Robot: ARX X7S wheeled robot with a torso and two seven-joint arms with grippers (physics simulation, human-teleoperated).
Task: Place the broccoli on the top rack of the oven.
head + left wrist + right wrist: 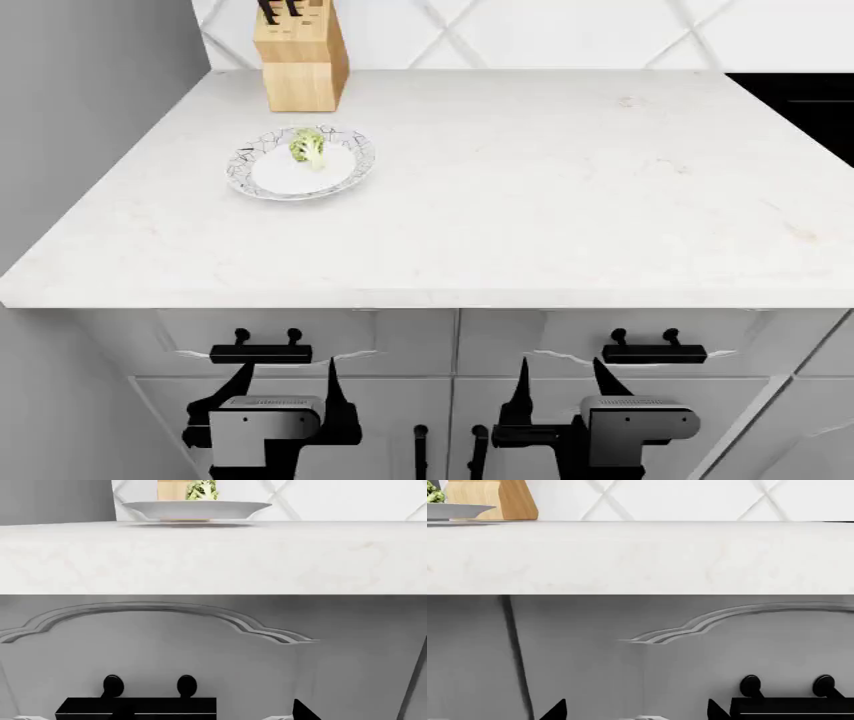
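While both arms hung low in front of the cabinet drawers, below the worktop's front edge, the broccoli [308, 146] sat on a patterned plate [267, 177] near the worktop's back left corner, just in front of a wooden knife block [302, 62]. The floret stood roughly upright, green head up, so its long axis ran close to vertical. It lay up and ahead of the left gripper [286, 385], almost straight in line with it, and well off to the left of the right gripper [558, 383]. The left arm was plainly the nearer, and I judged it the one to rise over the front edge and reach forward. Both grippers stood spread and empty, their dark finger points apart. The oven's rack was not in view; a black area showed at the worktop's far right.
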